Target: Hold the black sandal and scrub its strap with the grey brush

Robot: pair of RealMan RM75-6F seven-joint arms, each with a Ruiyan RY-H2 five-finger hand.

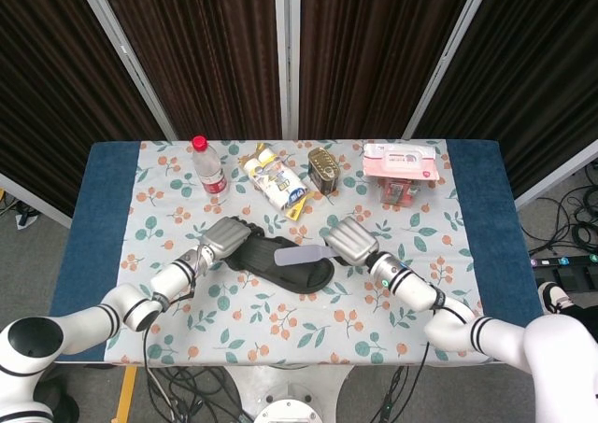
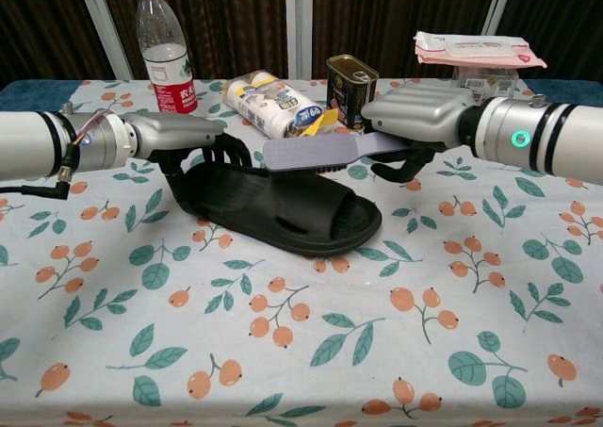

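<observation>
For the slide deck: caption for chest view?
Left robot hand steadies black sandal; right robot hand holds grey brush above its strap.

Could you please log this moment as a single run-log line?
left hand: holds black rubber sandal at heel | right hand: holds grey flat brush | brush: over strap, contact unclear | sandal: on table

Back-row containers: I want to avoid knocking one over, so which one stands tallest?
The water bottle with the red cap, far left; the tin can is shorter and the wrapped pack lies flat.
</observation>
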